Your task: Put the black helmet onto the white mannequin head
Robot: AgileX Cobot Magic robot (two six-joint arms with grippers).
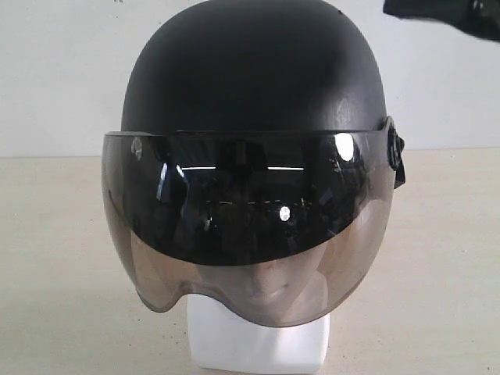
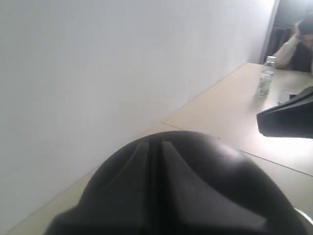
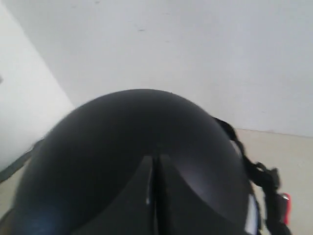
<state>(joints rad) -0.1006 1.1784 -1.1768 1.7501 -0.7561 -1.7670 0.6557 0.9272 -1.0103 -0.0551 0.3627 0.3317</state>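
The black helmet (image 1: 250,70) sits upright on the white mannequin head (image 1: 262,344), its smoky visor (image 1: 250,226) down over the face, which shows faintly through the lower tint. In the left wrist view my left gripper (image 2: 155,147) is shut with nothing between its fingers, close above the helmet's shell (image 2: 234,171). My right gripper (image 3: 153,162) is also shut and empty, just off the shell (image 3: 107,137). Only a dark part of the right arm (image 1: 445,16) shows in the exterior view's top right corner. The left gripper is out of that view.
The head stands on a pale wooden table (image 1: 55,258) against a white wall. A black strap (image 3: 254,171) hangs at the helmet's side. A water bottle (image 2: 265,78) and a seated person (image 2: 298,46) are far along the table.
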